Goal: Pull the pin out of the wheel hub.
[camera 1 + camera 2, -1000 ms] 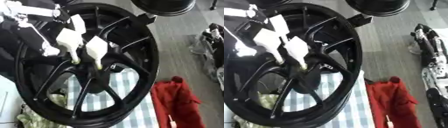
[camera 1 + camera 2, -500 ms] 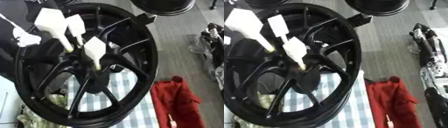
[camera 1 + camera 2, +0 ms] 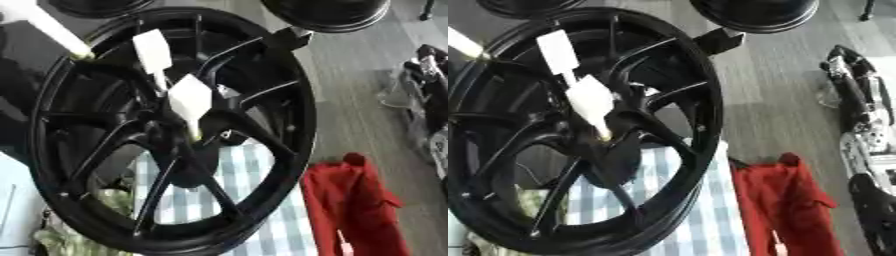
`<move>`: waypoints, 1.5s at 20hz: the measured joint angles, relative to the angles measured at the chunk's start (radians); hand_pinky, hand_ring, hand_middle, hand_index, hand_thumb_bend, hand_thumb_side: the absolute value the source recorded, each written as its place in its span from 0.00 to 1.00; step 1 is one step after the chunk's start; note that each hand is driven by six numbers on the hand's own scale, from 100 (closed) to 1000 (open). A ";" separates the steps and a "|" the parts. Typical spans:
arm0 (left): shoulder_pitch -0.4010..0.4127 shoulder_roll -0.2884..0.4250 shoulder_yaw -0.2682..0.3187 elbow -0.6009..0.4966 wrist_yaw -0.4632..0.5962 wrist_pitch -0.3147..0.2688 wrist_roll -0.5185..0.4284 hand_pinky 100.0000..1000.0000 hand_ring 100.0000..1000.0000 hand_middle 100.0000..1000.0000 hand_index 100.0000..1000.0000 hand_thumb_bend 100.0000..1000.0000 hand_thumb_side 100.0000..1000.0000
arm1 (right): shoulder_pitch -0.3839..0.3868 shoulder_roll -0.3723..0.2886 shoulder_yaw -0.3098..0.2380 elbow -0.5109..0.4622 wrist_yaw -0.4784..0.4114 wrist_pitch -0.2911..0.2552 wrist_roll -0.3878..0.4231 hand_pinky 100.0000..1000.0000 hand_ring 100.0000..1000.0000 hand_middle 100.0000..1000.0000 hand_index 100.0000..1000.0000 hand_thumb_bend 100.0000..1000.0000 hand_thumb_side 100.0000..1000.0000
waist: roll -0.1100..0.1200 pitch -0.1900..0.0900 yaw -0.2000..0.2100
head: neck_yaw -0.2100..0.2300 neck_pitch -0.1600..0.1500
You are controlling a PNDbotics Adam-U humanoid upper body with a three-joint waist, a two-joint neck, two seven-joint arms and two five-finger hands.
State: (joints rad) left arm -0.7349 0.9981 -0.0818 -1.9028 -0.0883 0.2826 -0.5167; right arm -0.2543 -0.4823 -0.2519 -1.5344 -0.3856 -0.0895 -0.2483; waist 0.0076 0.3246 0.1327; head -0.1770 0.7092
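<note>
A large black spoked wheel hub (image 3: 289, 100) stands tilted across most of both views. Two white pins with yellowish tips stick in its centre: one upper pin (image 3: 153, 50) and one lower pin (image 3: 190, 100) by the middle boss. A third white pin (image 3: 48, 27) hangs clear of the hub at the top left, its yellowish tip near the rim and its upper end cut off by the picture's corner. Whatever holds it is out of frame. My left hand shows in neither view.
A blue-and-white checked cloth (image 3: 254, 200) lies under the hub, with a red cloth (image 3: 350, 200) to its right on the grey floor. Other black wheels (image 3: 328, 12) sit at the top edge. My right hand and arm show at the right. A pale patterned cloth (image 3: 79, 240) lies lower left.
The third pin has come out of the hub and moved up and left towards the corner. My left hand, seen holding it earlier, has left the view.
</note>
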 measured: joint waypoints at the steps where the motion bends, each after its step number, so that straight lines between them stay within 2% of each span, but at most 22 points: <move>1: 0.029 0.001 0.024 0.023 -0.004 0.003 0.031 0.60 0.42 0.24 0.30 0.00 0.18 | 0.000 0.000 -0.004 -0.004 -0.003 -0.003 -0.004 0.94 0.77 0.85 0.79 0.03 0.39 | -0.005 0.000 0.001 | 0.001 0.000; 4: 0.095 -0.003 0.077 0.089 -0.025 0.007 0.100 0.60 0.42 0.24 0.31 0.00 0.18 | 0.001 0.000 -0.020 -0.016 -0.010 -0.013 -0.019 0.94 0.77 0.85 0.79 0.03 0.39 | -0.018 0.000 0.007 | 0.005 -0.009; 8: 0.149 -0.032 0.103 0.157 -0.084 0.009 0.158 0.60 0.44 0.28 0.35 0.00 0.18 | 0.006 0.002 -0.037 -0.030 -0.018 -0.022 -0.036 0.94 0.77 0.85 0.79 0.02 0.39 | -0.029 0.000 0.011 | 0.012 -0.018; 11: 0.164 -0.065 0.098 0.215 -0.124 0.006 0.187 0.62 0.47 0.33 0.40 0.00 0.17 | 0.008 0.003 -0.040 -0.033 -0.023 -0.025 -0.042 0.94 0.77 0.85 0.79 0.02 0.39 | -0.036 0.000 0.010 | 0.017 -0.020; 18: 0.173 -0.145 0.060 0.337 -0.197 -0.013 0.218 0.65 0.51 0.38 0.44 0.00 0.12 | 0.005 0.013 -0.043 -0.036 -0.027 -0.025 -0.043 0.94 0.77 0.85 0.79 0.02 0.39 | -0.047 0.000 0.002 | 0.026 -0.026; 20: 0.173 -0.157 0.058 0.367 -0.214 -0.014 0.228 0.67 0.54 0.43 0.50 0.00 0.11 | 0.004 0.013 -0.043 -0.036 -0.028 -0.025 -0.043 0.94 0.77 0.85 0.79 0.02 0.39 | -0.047 0.002 0.000 | 0.027 -0.026; 21: 0.174 -0.162 0.056 0.380 -0.218 -0.015 0.232 0.70 0.59 0.48 0.56 0.00 0.09 | 0.003 0.013 -0.043 -0.036 -0.029 -0.025 -0.043 0.94 0.77 0.85 0.79 0.02 0.39 | -0.048 0.002 0.000 | 0.027 -0.026; 22: 0.176 -0.166 0.053 0.392 -0.219 -0.017 0.232 0.75 0.69 0.62 0.71 0.00 0.15 | 0.003 0.013 -0.043 -0.036 -0.029 -0.025 -0.043 0.94 0.77 0.85 0.79 0.02 0.39 | -0.048 0.002 0.000 | 0.027 -0.026; 23: 0.179 -0.170 0.053 0.401 -0.220 -0.021 0.231 0.79 0.77 0.73 0.80 0.00 0.35 | 0.003 0.013 -0.043 -0.036 -0.029 -0.025 -0.043 0.94 0.77 0.85 0.79 0.02 0.39 | -0.048 0.002 0.000 | 0.027 -0.026; 24: 0.181 -0.173 0.053 0.408 -0.220 -0.028 0.228 0.84 0.82 0.80 0.86 0.21 0.65 | 0.003 0.013 -0.043 -0.036 -0.029 -0.025 -0.043 0.94 0.77 0.85 0.79 0.02 0.39 | -0.048 0.002 0.000 | 0.027 -0.026; 26: 0.181 -0.178 0.052 0.414 -0.226 -0.047 0.225 0.86 0.84 0.83 0.90 0.40 0.78 | 0.003 0.013 -0.043 -0.036 -0.029 -0.025 -0.043 0.94 0.77 0.85 0.79 0.02 0.40 | -0.048 0.002 0.000 | 0.027 -0.026; 27: 0.181 -0.181 0.051 0.415 -0.232 -0.058 0.225 0.86 0.84 0.83 0.91 0.45 0.81 | 0.003 0.013 -0.043 -0.036 -0.029 -0.025 -0.043 0.94 0.77 0.85 0.79 0.02 0.40 | -0.048 0.002 0.000 | 0.027 -0.026; 30: 0.181 -0.182 0.050 0.418 -0.249 -0.087 0.222 0.86 0.84 0.83 0.92 0.48 0.84 | 0.003 0.013 -0.042 -0.036 -0.029 -0.024 -0.043 0.94 0.77 0.85 0.79 0.02 0.40 | -0.048 0.003 0.000 | 0.027 -0.026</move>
State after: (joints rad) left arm -0.5534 0.8166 -0.0317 -1.4852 -0.3369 0.1959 -0.2947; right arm -0.2516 -0.4689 -0.2944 -1.5702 -0.4144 -0.1139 -0.2908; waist -0.0407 0.3272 0.1326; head -0.1501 0.6827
